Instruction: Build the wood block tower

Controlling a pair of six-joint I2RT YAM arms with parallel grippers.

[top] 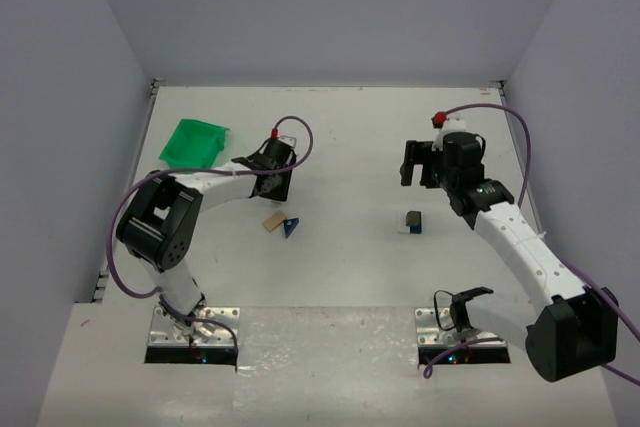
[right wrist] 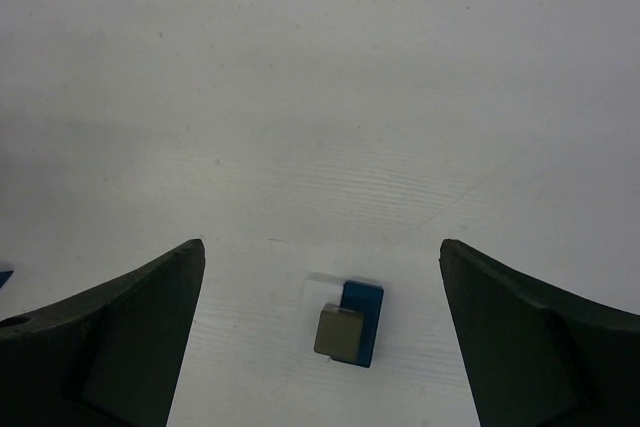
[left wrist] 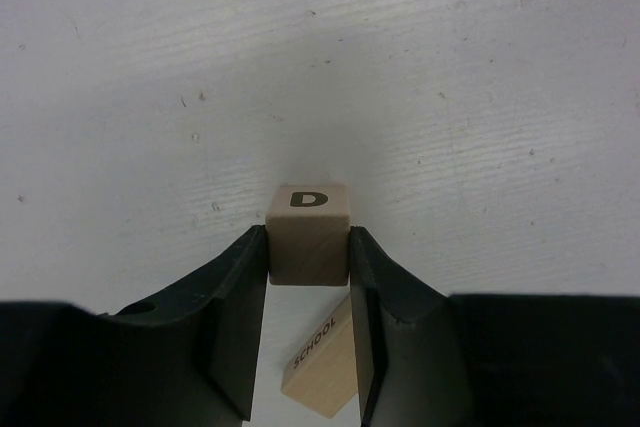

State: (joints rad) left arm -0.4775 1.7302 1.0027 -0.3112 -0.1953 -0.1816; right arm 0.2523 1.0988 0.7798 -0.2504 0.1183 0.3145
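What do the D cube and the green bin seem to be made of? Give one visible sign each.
The D cube looks like bare wood, matte: pale tan faces, printed letter. The green bin is probably plastic, slightly glossy: uniform bright green.

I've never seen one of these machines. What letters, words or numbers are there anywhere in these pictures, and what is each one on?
"D": on a face of the tan cube between the fingers of the left hand.
"SCHOOL": on the tan flat block, seen between those fingers, nearer the camera.
No writing shows on the grey block or the blue block.
In the overhead view all the blocks are too small to read.
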